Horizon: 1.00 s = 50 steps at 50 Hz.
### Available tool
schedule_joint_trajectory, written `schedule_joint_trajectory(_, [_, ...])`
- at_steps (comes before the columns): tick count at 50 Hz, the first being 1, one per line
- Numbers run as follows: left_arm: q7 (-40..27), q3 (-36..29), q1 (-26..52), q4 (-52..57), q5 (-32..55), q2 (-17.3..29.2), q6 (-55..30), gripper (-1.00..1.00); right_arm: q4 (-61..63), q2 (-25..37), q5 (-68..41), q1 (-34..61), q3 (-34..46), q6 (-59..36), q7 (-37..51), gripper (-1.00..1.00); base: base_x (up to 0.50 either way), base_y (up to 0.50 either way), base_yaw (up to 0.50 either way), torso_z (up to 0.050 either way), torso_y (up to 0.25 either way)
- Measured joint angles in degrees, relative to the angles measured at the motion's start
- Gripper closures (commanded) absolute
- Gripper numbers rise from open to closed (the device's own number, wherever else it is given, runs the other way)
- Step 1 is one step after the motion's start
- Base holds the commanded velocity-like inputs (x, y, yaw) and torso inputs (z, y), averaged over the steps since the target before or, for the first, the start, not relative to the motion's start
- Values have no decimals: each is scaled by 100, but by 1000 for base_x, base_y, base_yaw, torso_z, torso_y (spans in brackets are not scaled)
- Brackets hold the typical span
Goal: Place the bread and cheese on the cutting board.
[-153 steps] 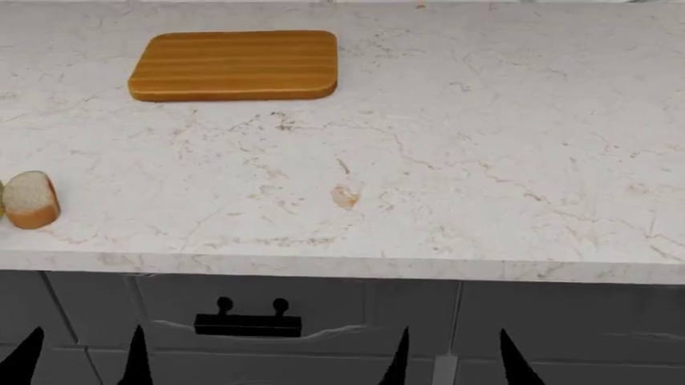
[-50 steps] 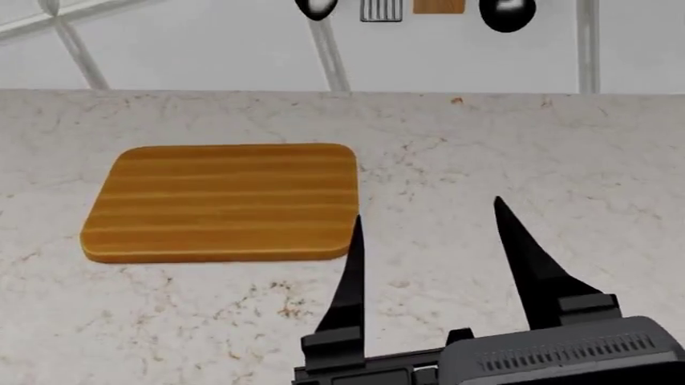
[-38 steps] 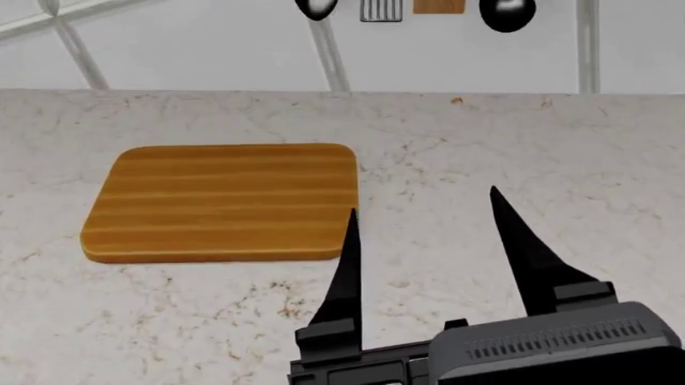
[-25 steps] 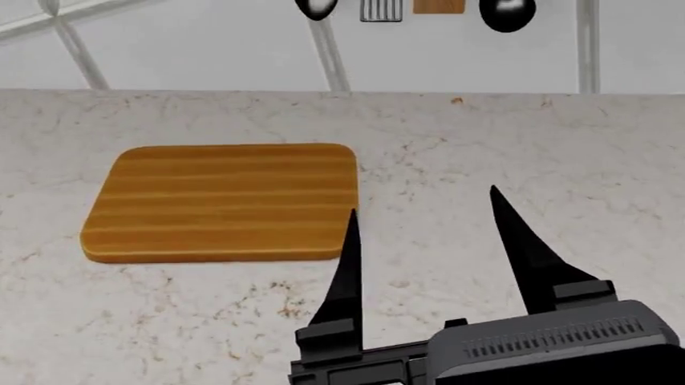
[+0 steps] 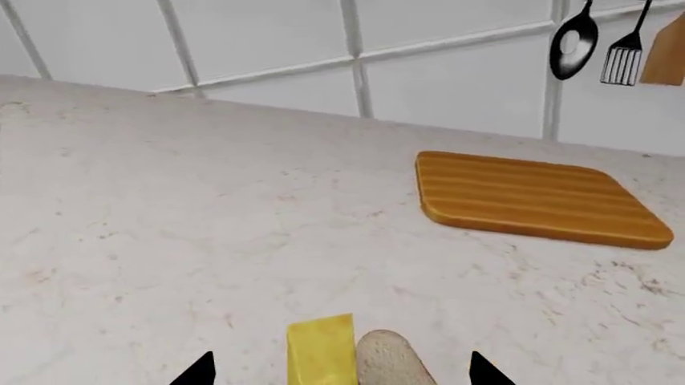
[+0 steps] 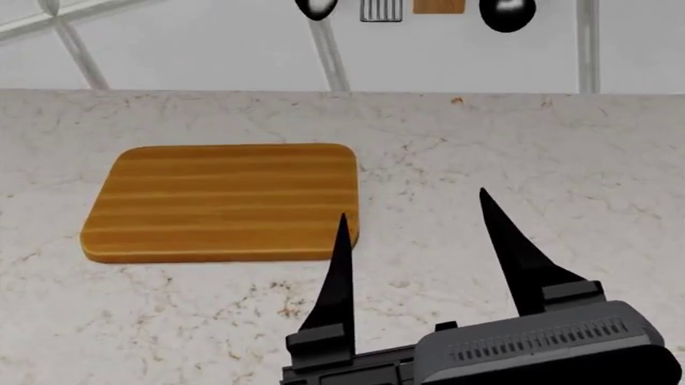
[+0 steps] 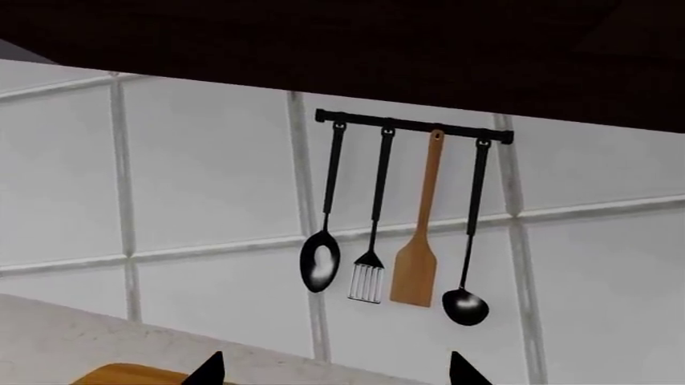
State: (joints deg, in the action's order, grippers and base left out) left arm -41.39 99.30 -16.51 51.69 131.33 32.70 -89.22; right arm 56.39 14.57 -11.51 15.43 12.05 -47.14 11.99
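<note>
While the right pincer [image 6: 412, 204] is hovering over the marble surface [image 6: 557, 168] with its two black fingers [image 6: 503, 241] spread apart and nothing between them, the cutting board [image 6: 220, 200] is lying flat just beside its left fingertip, with nothing sitting on it. Cheese [image 5: 320, 353] and bread [image 5: 394, 362] are sitting side by side, touching, on the surface, well apart from the board and close in front of the left pincer [image 5: 337, 377]. Only its two dark tips are showing there, wide apart, gripping nothing. Spoon [image 7: 321, 265], spatula [image 7: 367, 282], wooden turner [image 7: 413, 277] and ladle [image 7: 464, 305] are hanging from a rail [image 7: 412, 127] on the tiled wall [image 7: 214, 176].
</note>
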Motion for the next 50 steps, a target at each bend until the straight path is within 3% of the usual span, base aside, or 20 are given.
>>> schedule_joint_trajectory(8, [1342,23,-126,403,-1436,-450,-7,-100,-1,36,-46,-1,7,8,32,-100,0,0,0,0,0])
schedule_joint_trajectory(18, [1887,-318,-121,665,-2353,-763,-17,-100,15,70,-138,-1,-32,18,59,-100,0,0,0,0,0])
schedule_joint_trajectory(38, [1255,-1048,357,806,-2695,-1243,-62,-100,69,176,-343,20,-39,22,193,-100,0,0,0,0,0])
schedule_joint_trajectory(50, [473,-1686,670,823,-2772,-1110,-72,-100,75,250,-443,49,16,36,303,-100,0,0,0,0,0])
